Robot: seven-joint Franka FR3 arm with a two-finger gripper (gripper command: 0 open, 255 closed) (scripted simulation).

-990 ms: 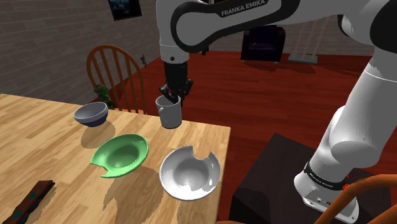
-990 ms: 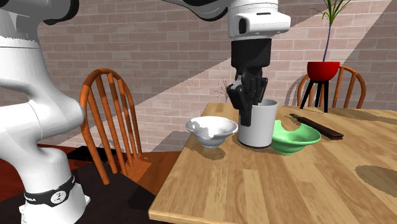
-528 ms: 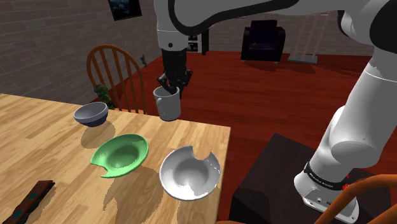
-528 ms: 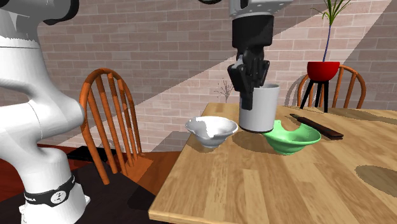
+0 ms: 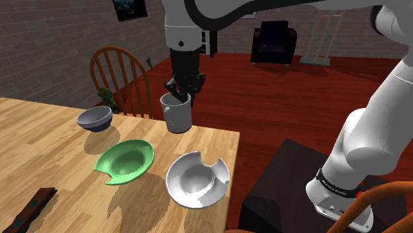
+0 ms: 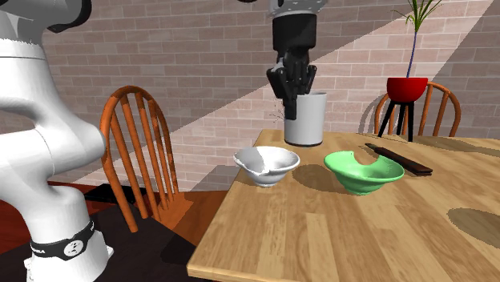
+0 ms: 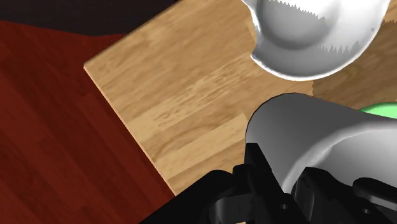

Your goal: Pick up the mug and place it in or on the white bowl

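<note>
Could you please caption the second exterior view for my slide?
End effector holds the mug above the table, higher than the white bowl and green bowl.

A: wrist cam, what's in the gripper [image 7: 283,181]?
B: pale grey mug [image 7: 318,137]. Black fingers [image 7: 254,167] clasp its wall, one on each side.
A: below it?
B: wooden table [image 7: 184,89], light planks, one corner in frame. Past the edge there's red-brown plank floor [image 7: 57,146].
A: white bowl?
B: white bowl [image 7: 305,38] sits on the table beyond the mug, apart from it, rim looks jagged. Green sliver next to the mug, likely the green bowl [image 7: 382,109]. Can't tell more.
</note>
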